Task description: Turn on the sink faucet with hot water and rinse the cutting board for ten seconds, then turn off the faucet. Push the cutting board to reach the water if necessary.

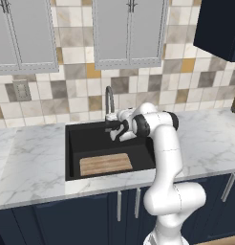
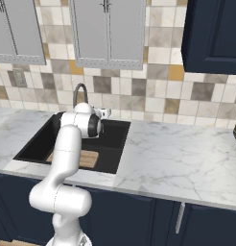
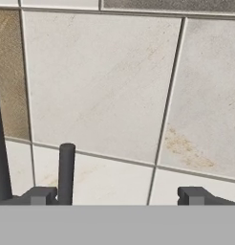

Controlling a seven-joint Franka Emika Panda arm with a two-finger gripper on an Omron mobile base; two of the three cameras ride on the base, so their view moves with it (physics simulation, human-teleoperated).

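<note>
Left base view
Sink: the black sink (image 1: 74, 148) is set in the white marble counter (image 1: 28, 162).
Cutting board: the light wooden cutting board (image 1: 106, 163) lies flat on the sink floor, near the front wall.
Faucet: the dark faucet (image 1: 109, 103) stands tall at the back of the sink, in front of the tiled wall (image 1: 67, 86).
Gripper: the gripper (image 1: 115, 130) is at the foot of the faucet, over the back of the sink, well above the board.
Cupboards: grey cabinet doors (image 1: 129, 28) hang above the tiles.

Right base view
Sink: the basin (image 2: 117, 139) is partly behind the white arm.
Cutting board: part of the board (image 2: 88, 158) peeks out beside the arm, on the sink floor.
Faucet: the curved top of the tap (image 2: 80, 91) shows above the arm.

Hand view
Gripper: the pincer (image 3: 120, 196) is wide open, with nothing between its tips.
Fingertips: two dark fingertips (image 3: 195, 195) stand far apart.
Lever: a thin dark lever (image 3: 66, 172) stands up just inside one fingertip.
Faucet: a dark pole (image 3: 1, 162) runs up one edge.
Wall: pale tiles (image 3: 100, 81) are close ahead.
</note>
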